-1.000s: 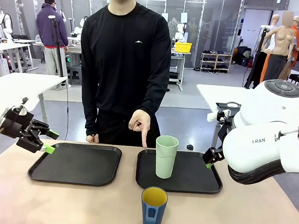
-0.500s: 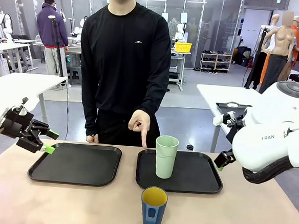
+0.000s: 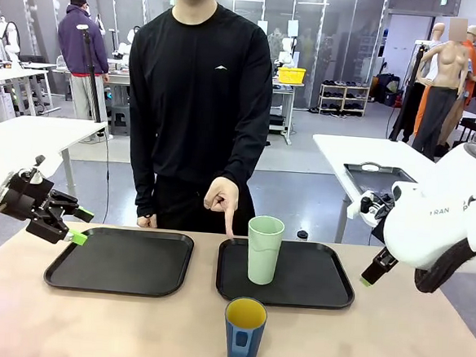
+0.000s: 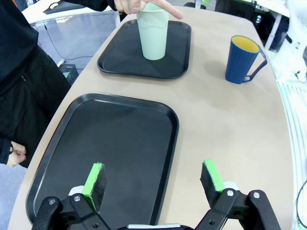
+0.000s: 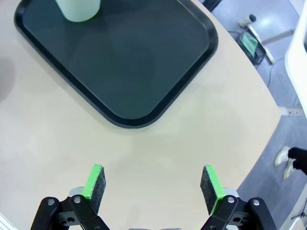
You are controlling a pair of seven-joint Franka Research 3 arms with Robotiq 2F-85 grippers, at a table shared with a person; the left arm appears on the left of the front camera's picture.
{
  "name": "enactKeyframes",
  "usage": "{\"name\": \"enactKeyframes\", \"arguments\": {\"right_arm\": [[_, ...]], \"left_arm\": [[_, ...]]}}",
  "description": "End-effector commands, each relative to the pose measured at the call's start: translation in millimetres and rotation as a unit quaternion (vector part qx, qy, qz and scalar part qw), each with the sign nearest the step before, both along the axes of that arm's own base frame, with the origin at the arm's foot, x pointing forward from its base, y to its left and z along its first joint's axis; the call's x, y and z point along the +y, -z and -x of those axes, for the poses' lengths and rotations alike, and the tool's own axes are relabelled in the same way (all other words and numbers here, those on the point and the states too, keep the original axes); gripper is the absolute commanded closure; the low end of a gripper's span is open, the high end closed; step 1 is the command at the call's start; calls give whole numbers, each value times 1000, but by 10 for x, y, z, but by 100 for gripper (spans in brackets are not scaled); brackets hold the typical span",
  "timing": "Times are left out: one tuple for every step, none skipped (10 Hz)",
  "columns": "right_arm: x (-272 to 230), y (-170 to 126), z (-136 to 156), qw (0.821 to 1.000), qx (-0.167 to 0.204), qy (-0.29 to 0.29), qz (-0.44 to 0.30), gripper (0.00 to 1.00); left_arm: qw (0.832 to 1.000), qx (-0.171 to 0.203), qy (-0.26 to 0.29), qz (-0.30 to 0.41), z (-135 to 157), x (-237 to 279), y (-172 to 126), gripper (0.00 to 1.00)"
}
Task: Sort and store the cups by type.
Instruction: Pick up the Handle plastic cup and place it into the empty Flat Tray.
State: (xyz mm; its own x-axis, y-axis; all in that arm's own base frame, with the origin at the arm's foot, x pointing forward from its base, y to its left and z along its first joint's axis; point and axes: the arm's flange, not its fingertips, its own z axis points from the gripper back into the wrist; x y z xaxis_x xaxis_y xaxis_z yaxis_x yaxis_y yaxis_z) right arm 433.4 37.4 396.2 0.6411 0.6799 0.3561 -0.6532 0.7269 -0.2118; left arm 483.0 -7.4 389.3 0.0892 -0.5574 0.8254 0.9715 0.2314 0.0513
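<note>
A tall pale mint-green tumbler (image 3: 264, 250) stands upright on the right black tray (image 3: 312, 286), near its left side; it also shows in the left wrist view (image 4: 153, 31) and at the top of the right wrist view (image 5: 78, 9). A dark blue mug (image 3: 244, 334) with yellow inside sits on the bare table in front of that tray, handle toward me (image 4: 243, 60). The person's hand (image 3: 222, 200) points a finger down just left of the tumbler. My left gripper (image 3: 78, 226) hovers open at the left tray's far-left corner (image 4: 152, 184). My right gripper (image 5: 152, 184) is open over bare table beside the right tray.
An empty black tray (image 3: 122, 260) lies on the left half of the table. The person stands at the far edge, the other hand (image 3: 146, 220) hanging by the left tray's far rim. The table's right edge (image 5: 268, 120) runs close to my right gripper.
My right arm has drawn back to the right, away from the right tray. The left arm, the cups and the pointing hand have stayed put.
</note>
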Motion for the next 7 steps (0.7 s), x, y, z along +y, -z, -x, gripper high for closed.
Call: {"name": "enactKeyframes", "arguments": {"right_arm": [[-187,442,672,999,-23,19,-21,0],[0,0,0,1000,0,0,0,0],[0,0,0,1000,0,0,0,0],[0,0,0,1000,0,0,0,0],[0,0,0,1000,0,0,0,0],[0,0,0,1000,0,0,0,0],[0,0,0,1000,0,0,0,0]], "left_arm": [[1000,-7,4,12,-1,-8,11,0],[1000,-7,4,12,-1,-8,11,0],[1000,-7,4,12,-1,-8,11,0],[1000,-7,4,12,-1,-8,11,0],[1000,-7,4,12,-1,-8,11,0],[1000,-7,4,12,-1,-8,11,0],[1000,-7,4,12,-1,-8,11,0]]}}
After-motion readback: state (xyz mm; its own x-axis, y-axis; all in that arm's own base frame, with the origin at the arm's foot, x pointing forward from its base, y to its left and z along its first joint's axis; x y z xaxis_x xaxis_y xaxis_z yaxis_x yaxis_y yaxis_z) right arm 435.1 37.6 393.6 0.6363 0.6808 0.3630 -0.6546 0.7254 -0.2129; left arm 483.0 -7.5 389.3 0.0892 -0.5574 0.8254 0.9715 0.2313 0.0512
